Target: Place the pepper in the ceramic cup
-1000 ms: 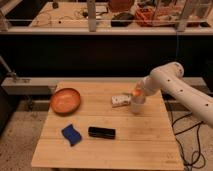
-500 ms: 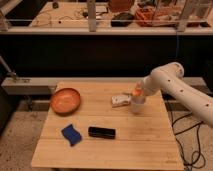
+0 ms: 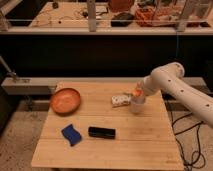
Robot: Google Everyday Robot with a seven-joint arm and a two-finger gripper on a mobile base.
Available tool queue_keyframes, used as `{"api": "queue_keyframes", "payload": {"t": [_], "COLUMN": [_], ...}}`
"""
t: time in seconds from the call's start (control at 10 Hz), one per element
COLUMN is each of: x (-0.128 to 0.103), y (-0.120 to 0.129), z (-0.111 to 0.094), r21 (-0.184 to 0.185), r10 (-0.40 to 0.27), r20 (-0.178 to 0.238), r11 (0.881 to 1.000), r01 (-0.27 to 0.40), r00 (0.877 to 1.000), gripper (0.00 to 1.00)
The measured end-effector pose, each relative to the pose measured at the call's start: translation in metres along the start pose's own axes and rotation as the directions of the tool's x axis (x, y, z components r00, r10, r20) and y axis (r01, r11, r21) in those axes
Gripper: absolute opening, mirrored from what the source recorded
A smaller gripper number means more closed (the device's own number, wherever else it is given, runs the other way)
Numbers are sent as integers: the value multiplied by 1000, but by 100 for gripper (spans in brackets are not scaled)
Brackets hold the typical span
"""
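Pepper [image 3: 137, 93], small, orange, at tool [image 3: 138, 94], above cup [image 3: 137, 105]

A robotics lab or workshop: the gripper [image 3: 138, 93] hangs over a wooden table [image 3: 135, 145], with a railed workbench [image 3: 75, 15] strewn with cables and gear behind and above it, and black cables [image 3: 192, 150] trailing across the speckled floor to its lower right.

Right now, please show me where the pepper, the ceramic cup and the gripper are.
pepper [image 3: 137, 93]: camera view, on its orange body at the gripper, above the cup.
ceramic cup [image 3: 137, 105]: camera view, on its pale side wall.
gripper [image 3: 139, 91]: camera view, at its tip over the cup.
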Motion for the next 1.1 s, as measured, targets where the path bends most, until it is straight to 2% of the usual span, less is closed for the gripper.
{"api": "queue_keyframes", "payload": {"t": [0.5,0.8,0.9,1.0,1.1], "x": [0,0,0,1,0], "y": [0,1,1,0,0], "z": [0,0,0,-1,-1], "r21": [5,9,10,12,12], "r10": [5,9,10,10,9], "r20": [2,0,0,-1,-1], "r11": [1000,1000,1000,1000,1000], "r01": [-5,-9,-10,-10,-9], "r00": [1000,1000,1000,1000,1000], "gripper": [46,17,11,10,12]}}
